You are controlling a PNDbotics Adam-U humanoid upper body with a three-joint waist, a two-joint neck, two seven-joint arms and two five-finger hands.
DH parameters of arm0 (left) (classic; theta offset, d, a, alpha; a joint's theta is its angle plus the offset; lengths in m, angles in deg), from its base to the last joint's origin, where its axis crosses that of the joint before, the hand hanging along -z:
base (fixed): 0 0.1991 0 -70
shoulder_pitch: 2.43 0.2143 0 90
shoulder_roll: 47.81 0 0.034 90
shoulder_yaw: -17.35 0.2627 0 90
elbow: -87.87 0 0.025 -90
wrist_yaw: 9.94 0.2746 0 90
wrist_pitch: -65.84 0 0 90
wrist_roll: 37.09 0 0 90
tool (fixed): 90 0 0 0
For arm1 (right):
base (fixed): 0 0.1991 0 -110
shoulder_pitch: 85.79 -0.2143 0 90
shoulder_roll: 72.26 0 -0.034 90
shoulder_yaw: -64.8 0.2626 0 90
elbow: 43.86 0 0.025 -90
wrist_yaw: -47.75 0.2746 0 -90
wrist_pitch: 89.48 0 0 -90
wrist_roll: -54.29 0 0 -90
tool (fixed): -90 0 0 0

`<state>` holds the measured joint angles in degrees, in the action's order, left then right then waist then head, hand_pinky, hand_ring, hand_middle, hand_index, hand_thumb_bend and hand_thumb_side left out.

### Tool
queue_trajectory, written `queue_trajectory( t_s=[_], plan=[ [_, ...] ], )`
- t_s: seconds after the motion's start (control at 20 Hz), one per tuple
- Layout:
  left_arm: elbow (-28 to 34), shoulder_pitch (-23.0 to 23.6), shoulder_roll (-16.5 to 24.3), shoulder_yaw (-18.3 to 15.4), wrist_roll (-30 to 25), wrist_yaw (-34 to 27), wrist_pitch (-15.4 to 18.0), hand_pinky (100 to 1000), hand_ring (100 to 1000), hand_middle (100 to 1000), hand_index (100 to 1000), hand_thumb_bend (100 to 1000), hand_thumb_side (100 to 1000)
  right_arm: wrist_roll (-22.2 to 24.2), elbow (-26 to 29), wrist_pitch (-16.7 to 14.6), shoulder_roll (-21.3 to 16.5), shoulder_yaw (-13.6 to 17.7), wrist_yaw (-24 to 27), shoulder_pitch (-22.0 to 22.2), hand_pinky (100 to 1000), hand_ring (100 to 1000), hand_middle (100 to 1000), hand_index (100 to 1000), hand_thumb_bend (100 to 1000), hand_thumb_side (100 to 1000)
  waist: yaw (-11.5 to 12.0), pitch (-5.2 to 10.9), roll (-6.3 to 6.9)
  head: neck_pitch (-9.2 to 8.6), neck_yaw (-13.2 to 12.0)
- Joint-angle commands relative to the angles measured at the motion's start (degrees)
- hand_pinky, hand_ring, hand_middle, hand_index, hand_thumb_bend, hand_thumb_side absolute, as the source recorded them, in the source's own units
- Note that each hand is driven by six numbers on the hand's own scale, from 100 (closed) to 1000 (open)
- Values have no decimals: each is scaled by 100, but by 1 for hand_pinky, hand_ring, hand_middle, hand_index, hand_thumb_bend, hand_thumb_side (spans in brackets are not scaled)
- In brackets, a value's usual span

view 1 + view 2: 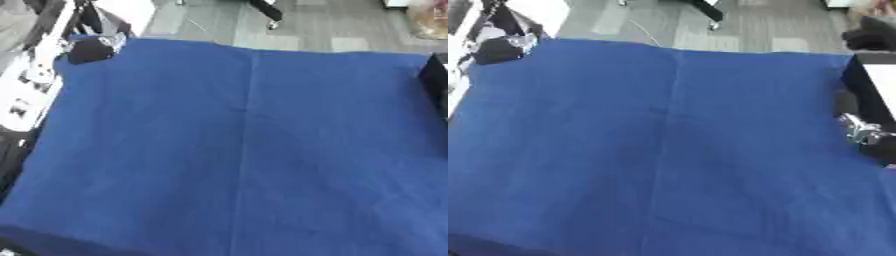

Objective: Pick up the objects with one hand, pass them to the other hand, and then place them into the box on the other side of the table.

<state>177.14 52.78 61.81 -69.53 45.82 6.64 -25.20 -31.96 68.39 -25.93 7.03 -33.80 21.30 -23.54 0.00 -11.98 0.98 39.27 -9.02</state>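
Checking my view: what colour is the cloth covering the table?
Plain blue cloth with a centre crease, clearest in the left eye view.

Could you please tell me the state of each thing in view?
Blue cloth over the table: spread flat, one crease down the middle.
Black box: at the right edge, contents hidden.
Right hand: beside the box, holding nothing visible.
Left hand: at the far left corner.

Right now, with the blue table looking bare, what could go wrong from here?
1. The right hand sits close against the black box at the table's right edge; a sideways swing could knock it.
2. The left hand is at the far left corner of the blue cloth and might snag or drag it.
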Motion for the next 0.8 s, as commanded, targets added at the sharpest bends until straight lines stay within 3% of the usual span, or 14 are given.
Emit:
queue_trajectory(
  t_s=[0.05,0.65,0.8],
  plan=[
    [493,-17,257,186,-546,-323,159,698,477,364,654,100,376,111,218,-63,-15,-130,-51,-164,808,794,816,999,100,133,11,149,12,70,173],
    [1097,-117,181,801,-2314,-1075,384,701,483,367,654,100,421,178,233,-592,359,-647,-658,-552,797,802,850,972,100,100,37,195,-1,256,517],
    [1134,-169,174,890,-2606,-1182,403,701,484,365,653,100,429,148,233,-798,378,-773,-941,-643,798,812,874,966,199,100,45,198,1,281,549]
  ],
)
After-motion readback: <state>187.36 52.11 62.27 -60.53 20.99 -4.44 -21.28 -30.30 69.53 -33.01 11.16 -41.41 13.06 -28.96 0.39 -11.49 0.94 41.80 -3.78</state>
